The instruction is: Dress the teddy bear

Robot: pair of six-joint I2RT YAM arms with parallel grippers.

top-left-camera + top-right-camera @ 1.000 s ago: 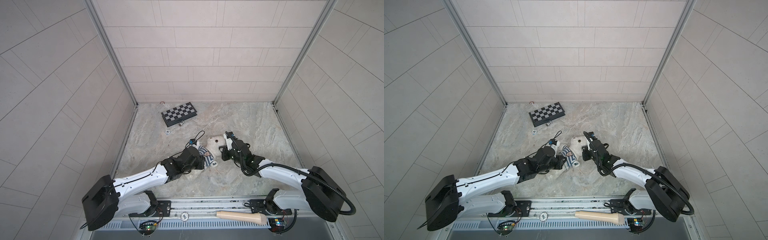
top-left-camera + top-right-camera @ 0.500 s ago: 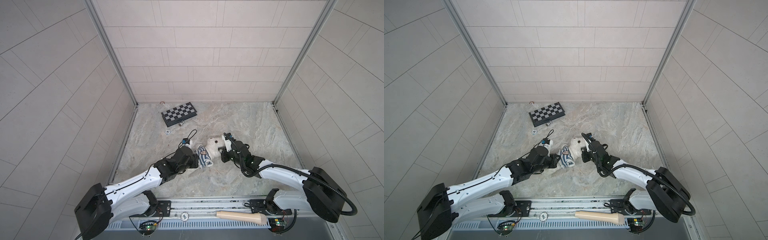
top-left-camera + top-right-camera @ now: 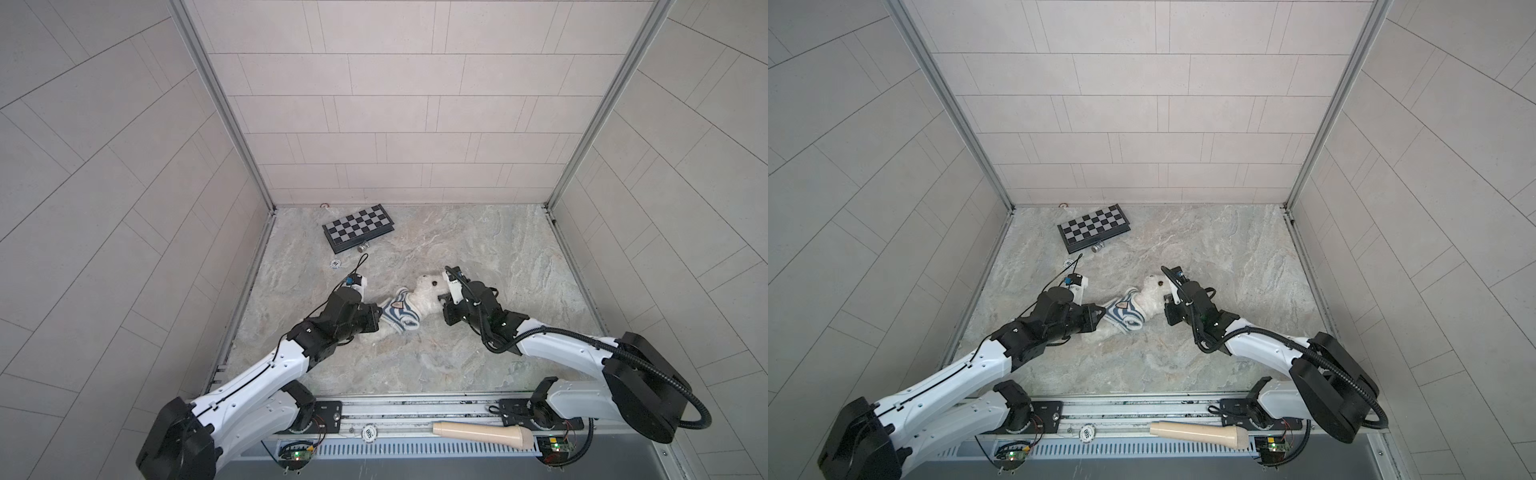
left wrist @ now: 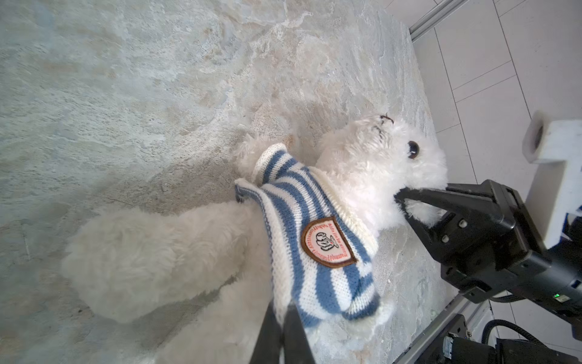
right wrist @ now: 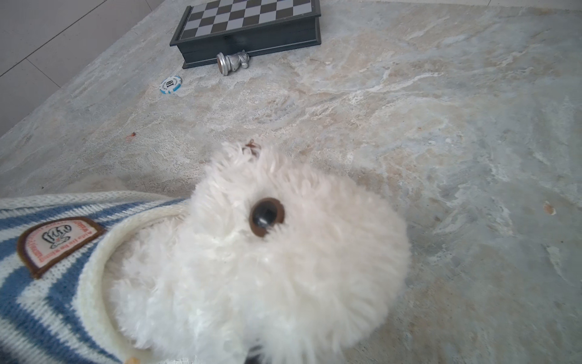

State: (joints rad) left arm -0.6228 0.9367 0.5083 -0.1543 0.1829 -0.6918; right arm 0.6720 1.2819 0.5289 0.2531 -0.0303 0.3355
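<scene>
The white fluffy teddy bear [image 3: 428,291] [image 3: 1152,293] lies on the stone floor, head toward the right arm. A blue-and-white striped shirt [image 3: 400,314] [image 4: 315,249] with a badge sits round its chest, collar at the neck, legs bare. My left gripper [image 3: 379,316] [image 4: 282,310] is shut on the shirt's lower hem. My right gripper [image 3: 443,297] [image 4: 400,201] is shut on fur at the side of the bear's head [image 5: 283,252]. In the right wrist view the fur hides the fingertips.
A folded chessboard [image 3: 358,226] [image 5: 248,22] lies at the back left. A fallen silver chess piece [image 3: 363,247] lies in front of it, with a blue-white chip [image 3: 335,263] nearby. A beige handle [image 3: 482,434] rests on the front rail. Tiled walls close three sides.
My left gripper has drawn back to the left with the shirt hem, stretching the shirt along the bear's body. The right gripper and the bear's head stayed almost in place.
</scene>
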